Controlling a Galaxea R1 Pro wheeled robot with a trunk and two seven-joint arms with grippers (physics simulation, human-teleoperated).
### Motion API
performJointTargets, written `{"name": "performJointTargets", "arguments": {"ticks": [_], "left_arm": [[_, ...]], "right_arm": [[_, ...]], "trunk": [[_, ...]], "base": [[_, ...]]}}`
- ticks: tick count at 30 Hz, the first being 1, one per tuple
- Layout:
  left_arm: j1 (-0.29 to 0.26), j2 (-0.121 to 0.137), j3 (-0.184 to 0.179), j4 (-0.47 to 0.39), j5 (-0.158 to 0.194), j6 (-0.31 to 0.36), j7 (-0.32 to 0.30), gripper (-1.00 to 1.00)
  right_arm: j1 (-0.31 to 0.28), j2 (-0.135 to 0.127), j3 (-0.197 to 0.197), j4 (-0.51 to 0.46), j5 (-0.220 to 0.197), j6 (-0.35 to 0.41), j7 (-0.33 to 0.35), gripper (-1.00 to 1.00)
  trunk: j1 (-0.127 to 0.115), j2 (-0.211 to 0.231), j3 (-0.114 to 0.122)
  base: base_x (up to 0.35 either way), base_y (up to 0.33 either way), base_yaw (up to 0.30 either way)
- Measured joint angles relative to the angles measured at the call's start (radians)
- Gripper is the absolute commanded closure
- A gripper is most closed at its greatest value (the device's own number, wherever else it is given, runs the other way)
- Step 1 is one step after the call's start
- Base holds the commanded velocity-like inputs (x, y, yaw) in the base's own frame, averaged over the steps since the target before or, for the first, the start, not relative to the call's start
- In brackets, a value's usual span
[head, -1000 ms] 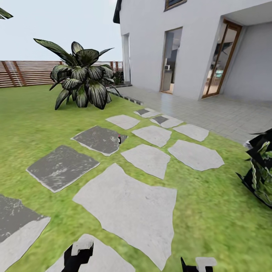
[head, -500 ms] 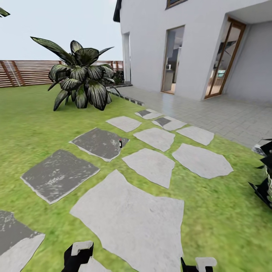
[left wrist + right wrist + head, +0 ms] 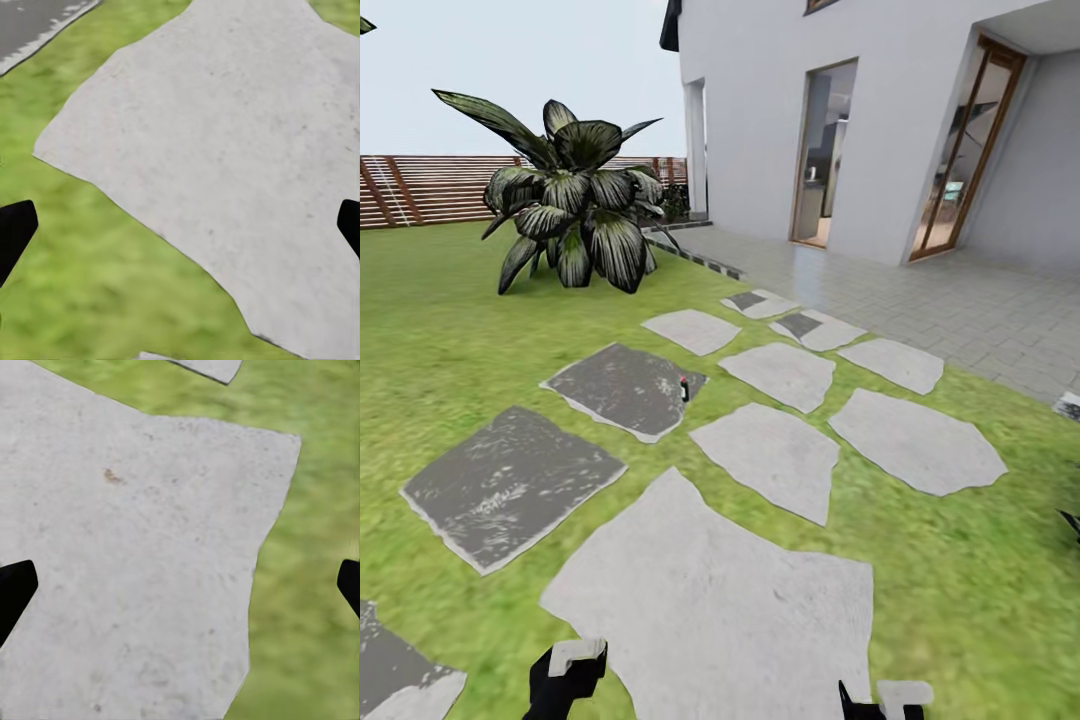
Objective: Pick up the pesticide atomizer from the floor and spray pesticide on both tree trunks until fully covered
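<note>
Both black, white-tipped grippers, the left gripper point(image 3: 180, 217) and right gripper point(image 3: 180, 577), hang empty with fingers spread wide over a large pale grey stepping stone point(image 3: 720, 590). The tiny black cylindrical pesticide atomizer point(image 3: 684, 390) stands well ahead, at the edge of a dark grey mottled slab point(image 3: 622, 388) beside green grass point(image 3: 440, 320). Best to roll closer, keeping the bottle centred, before lowering an arm.

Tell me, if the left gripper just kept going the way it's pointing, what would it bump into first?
Most likely the ground. In the wrist view the left gripper looks down at the edge of a pale stepping stone where it meets the grass. Nothing stands between, though which of the two it would touch first is unclear.
</note>
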Motion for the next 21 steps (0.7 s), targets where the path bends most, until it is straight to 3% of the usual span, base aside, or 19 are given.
{"name": "performJointTargets", "arguments": {"ticks": [21], "left_arm": [[0.0,0.0,0.0,0.0,0.0,-0.001,0.0,-1.0]], "right_arm": [[0.0,0.0,-0.001,0.0,0.0,-0.001,0.0,-1.0]], "trunk": [[0.0,0.0,0.0]], "base": [[0.289,0.195,0.011]]}}
